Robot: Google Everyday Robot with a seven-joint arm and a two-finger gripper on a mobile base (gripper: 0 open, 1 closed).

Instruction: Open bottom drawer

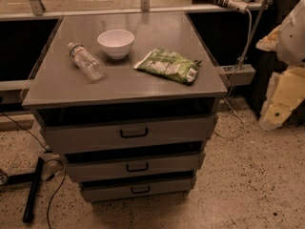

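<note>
The grey cabinet (128, 87) stands in the middle of the camera view with three drawers. The bottom drawer (107, 192) is the slimmest, just above the floor, with a small black bar handle (140, 190) at its centre. Its front sits about flush with the two drawers above. The mid-sized drawer (95, 171) and the tallest drawer (86, 138) are above it. My gripper (282, 101) is at the right edge of the view, a pale yellowish shape below the white arm (293, 32). It is well to the right of the cabinet and touches no drawer.
On the cabinet top lie a white bowl (116, 43), a clear plastic bottle (86, 61) on its side and a green snack bag (167, 65). A black bar (33, 190) and cables lie on the floor at left. A cord (238, 56) hangs at right.
</note>
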